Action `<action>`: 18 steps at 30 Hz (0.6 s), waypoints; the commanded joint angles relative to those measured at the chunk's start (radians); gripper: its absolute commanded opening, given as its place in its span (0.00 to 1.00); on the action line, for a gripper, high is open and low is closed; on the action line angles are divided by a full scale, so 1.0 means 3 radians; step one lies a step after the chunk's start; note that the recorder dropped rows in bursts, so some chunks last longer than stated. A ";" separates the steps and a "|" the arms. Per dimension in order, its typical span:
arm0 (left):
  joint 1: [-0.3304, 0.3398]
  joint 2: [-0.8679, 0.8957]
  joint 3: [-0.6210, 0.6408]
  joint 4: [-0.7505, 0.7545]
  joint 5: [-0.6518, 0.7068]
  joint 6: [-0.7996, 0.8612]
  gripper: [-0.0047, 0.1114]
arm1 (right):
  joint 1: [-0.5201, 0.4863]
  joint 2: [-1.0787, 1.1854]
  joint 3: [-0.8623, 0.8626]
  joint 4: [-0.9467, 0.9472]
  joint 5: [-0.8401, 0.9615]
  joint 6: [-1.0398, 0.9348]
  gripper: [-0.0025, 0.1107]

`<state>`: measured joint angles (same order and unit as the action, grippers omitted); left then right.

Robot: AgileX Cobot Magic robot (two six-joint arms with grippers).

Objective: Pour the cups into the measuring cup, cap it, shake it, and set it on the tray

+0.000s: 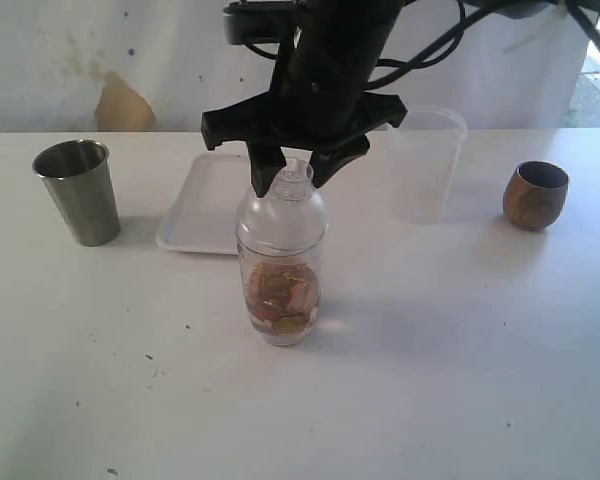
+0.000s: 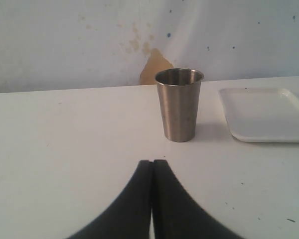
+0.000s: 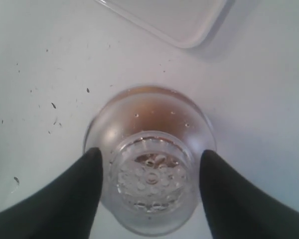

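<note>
Hovering right over the measuring cup [image 1: 280,275] now, my right claw [image 1: 295,183] points straight down at it with the fingers apart. One finger sits on each side of the lid's [image 1: 280,215] narrow neck, and the wrist camera shows a sliver of daylight on both sides, so I'm gripping nothing. The cup stands upright on the table [image 1: 430,380], long axis running straight up into my palm, brown bits settled in the bottom. The lid looks seated, so I'd say pouring and capping are done and the shake comes next.

What matters here is that the cup is dead below me, centred between my fingers, not off to either side. To close in I'd squeeze and go nowhere sideways. That neck is slim and slick, though, so a hold there might slip in a shake.

My left claw [image 2: 152,169] is pressed together, up above the table, facing the steel cup [image 1: 80,190] and well apart from the action. The right arm is clearly nearer. The tray [image 1: 195,215] lies just behind the cup, and the wooden cup [image 1: 536,195] sits far right.
</note>
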<state>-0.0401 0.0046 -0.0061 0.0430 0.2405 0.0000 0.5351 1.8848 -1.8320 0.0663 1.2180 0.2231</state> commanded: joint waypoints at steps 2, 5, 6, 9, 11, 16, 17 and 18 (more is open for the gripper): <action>0.0001 -0.0015 0.0020 -0.0019 -0.0028 0.0000 0.04 | 0.0008 -0.0033 0.0018 -0.0145 -0.0001 -0.0068 0.60; 0.0001 -0.0015 0.0020 -0.0019 -0.0028 0.0000 0.04 | 0.0008 -0.0036 0.0018 -0.0145 -0.0010 -0.0125 0.61; 0.0001 -0.0015 0.0020 -0.0019 -0.0028 0.0000 0.04 | 0.0008 -0.0042 0.0018 -0.0145 -0.0025 -0.0125 0.61; 0.0001 -0.0015 0.0020 -0.0019 -0.0028 0.0000 0.04 | 0.0008 -0.0049 -0.0027 -0.0145 -0.0037 -0.0145 0.61; 0.0001 -0.0015 0.0020 -0.0019 -0.0028 0.0000 0.04 | 0.0008 -0.0067 -0.0093 -0.0150 -0.0045 -0.0161 0.61; 0.0001 -0.0015 0.0020 -0.0019 -0.0028 0.0000 0.04 | 0.0008 -0.0157 -0.0261 -0.0150 -0.0048 -0.0159 0.57; 0.0001 -0.0015 0.0020 -0.0019 -0.0028 0.0000 0.04 | 0.0008 -0.0184 -0.0294 -0.0150 -0.0048 -0.0159 0.55; 0.0001 -0.0015 0.0020 -0.0019 -0.0028 0.0000 0.04 | 0.0008 -0.0208 -0.0309 -0.0150 -0.0048 -0.0159 0.51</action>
<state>-0.0401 0.0046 -0.0061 0.0430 0.2405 0.0000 0.5392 1.8527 -1.9020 0.0257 1.2128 0.1903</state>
